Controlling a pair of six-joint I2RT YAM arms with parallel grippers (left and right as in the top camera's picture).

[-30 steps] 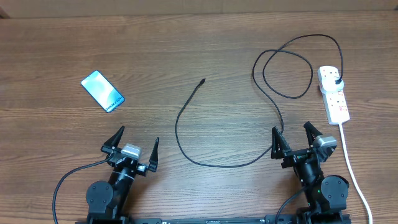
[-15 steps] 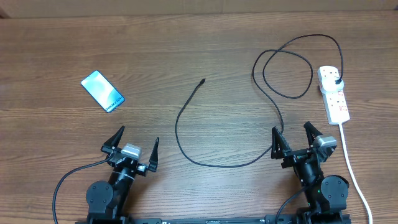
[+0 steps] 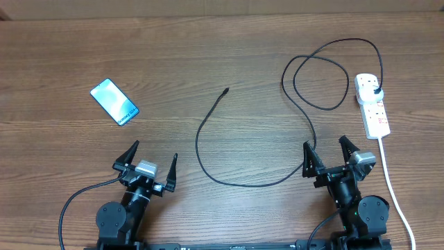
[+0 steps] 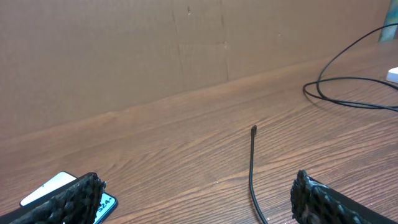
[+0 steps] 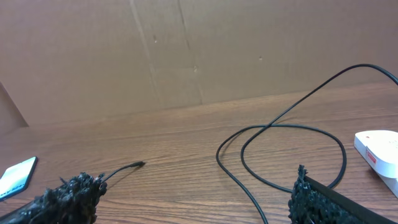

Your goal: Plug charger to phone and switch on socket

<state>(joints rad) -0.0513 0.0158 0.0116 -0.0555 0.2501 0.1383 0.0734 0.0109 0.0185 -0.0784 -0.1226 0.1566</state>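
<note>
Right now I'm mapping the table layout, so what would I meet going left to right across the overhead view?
phone → left gripper → charger's connector tip → right gripper → socket. The rest of the cable spans the right half, so it is left out.

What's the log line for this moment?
stage: not started; left gripper: open, empty; right gripper: open, empty; charger: tip apart from phone; plug: in socket

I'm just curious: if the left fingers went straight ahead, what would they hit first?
Probably nothing nearby: the left fingers point between the phone and the charger tip, toward the brown wall behind. The charger lies close on the right.
</note>
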